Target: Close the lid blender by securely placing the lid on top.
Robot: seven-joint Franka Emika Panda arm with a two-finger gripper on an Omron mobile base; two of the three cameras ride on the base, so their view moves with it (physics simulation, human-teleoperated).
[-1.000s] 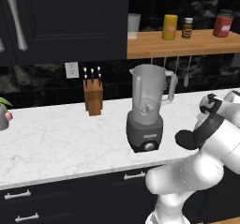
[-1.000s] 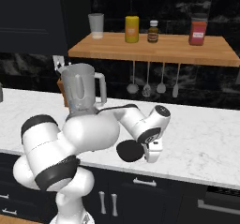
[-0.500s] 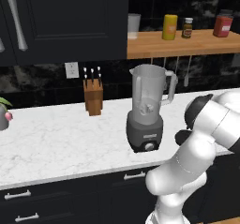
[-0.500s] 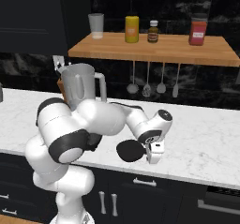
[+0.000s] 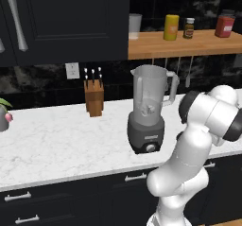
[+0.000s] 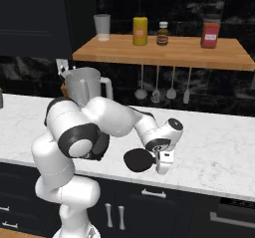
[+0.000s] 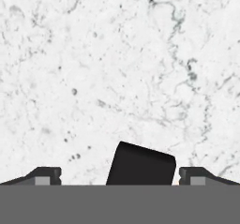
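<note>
In the right base view the pincer [image 6: 162, 165] sits low in the centre of the frame, pointing down at the white marble surface [image 6: 219, 147]. The lid [image 6: 138, 160], a flat black disc, lies just left of it and touches or nearly touches the hand; whether the disc rests on the surface or is lifted off it cannot be told. In the hand view the two fingertips [image 7: 47, 175] stand wide apart at the lower corners, and a dark rounded edge of the lid [image 7: 140, 166] rises between them at the bottom centre, touching neither tip, with marble behind it. So the pincer is spread and nothing is clamped in it.

The blender [image 5: 149, 108] stands upright at the centre of the left base view, its clear jar with the mouth uncovered on a dark grey base with a round front knob. In the right base view its jar [image 6: 85, 85] shows at the upper left behind the arm, well apart from the lid.

A wooden knife block [image 5: 94, 96] stands left of the blender against the wall. Above, a wooden shelf [image 6: 169, 53] carries a clear glass [image 6: 102, 27], a yellow container [image 6: 140, 31], a small dark jar [image 6: 163, 33] and a red jar [image 6: 210, 31]. Utensils [image 6: 156, 85] hang beneath it.
</note>
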